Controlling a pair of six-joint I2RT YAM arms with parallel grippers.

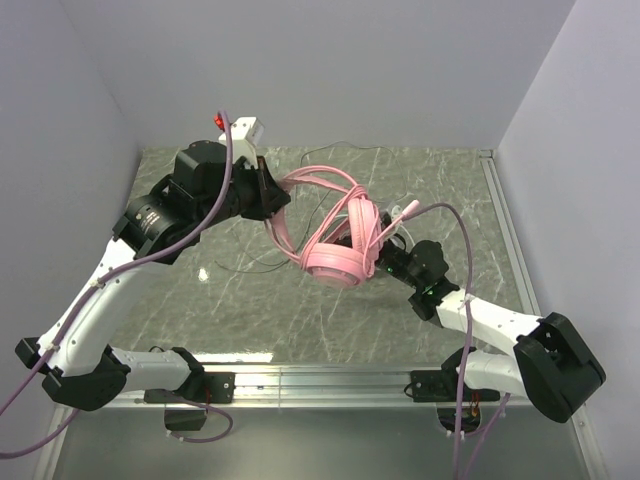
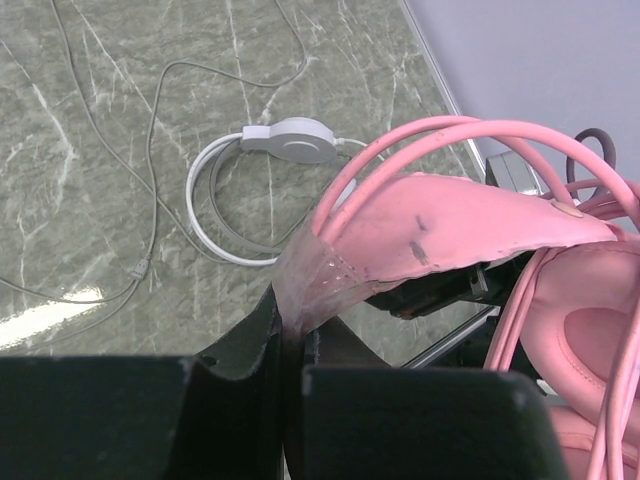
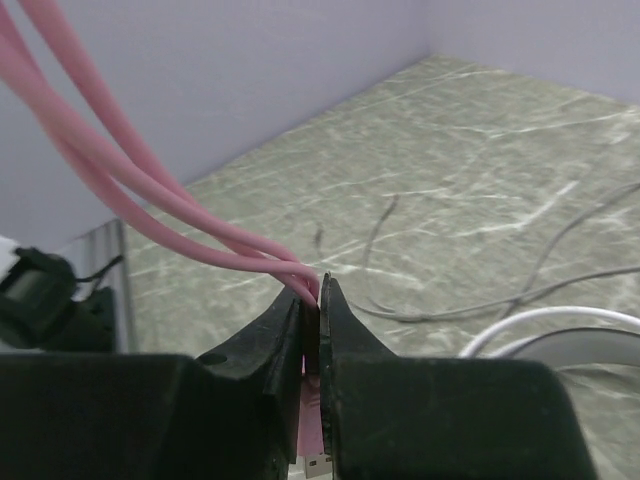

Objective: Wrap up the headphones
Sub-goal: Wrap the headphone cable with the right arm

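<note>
The pink headset (image 1: pixel 340 262) hangs in the air above the table (image 1: pixel 200 300), between the two arms. The left gripper (image 2: pixel 292 322) is clenched on the middle of its headband (image 2: pixel 450 225), and the right gripper (image 3: pixel 312 305) is pinched shut on the pink cable (image 3: pixel 120 195). Some turns of cable already pass over the band. To wind well, I think the right arm should hold the cable lightly tight and lay each turn beside the last, while the left holds the band steady. The white headset (image 2: pixel 290 140) lies on the table below, apart from the pink one. Its thin cable must not get caught.
</note>
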